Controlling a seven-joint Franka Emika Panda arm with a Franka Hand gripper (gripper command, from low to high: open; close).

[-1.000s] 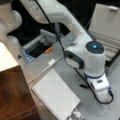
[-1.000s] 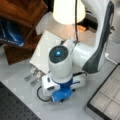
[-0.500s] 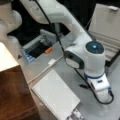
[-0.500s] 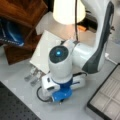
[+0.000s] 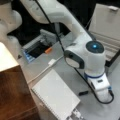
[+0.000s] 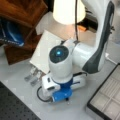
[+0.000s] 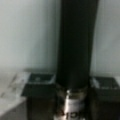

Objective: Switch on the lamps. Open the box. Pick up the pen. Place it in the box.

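Note:
A lit cream lampshade shows in both front views (image 6: 66,10) (image 5: 6,58). The box stands open, with its beige lid lining (image 5: 105,22) upright and its pale grey compartment tray (image 6: 107,97) showing. The black pen (image 5: 83,93) lies on the grey table beside the notebook, one end sticking out from under the hand. My gripper (image 5: 104,96) (image 6: 65,99) is down over it. In the wrist view the pen (image 7: 75,45), with its silver band, fills the gap between the two fingers, and the gripper (image 7: 73,85) is shut on it.
A white spiral notebook (image 5: 55,97) (image 6: 46,47) lies next to the gripper. A brown wooden stand (image 5: 12,95) (image 6: 22,10) is at the table's side. A grey open tray with an orange item (image 5: 48,50) sits behind. Metal clips (image 6: 32,76) lie near the notebook's corner.

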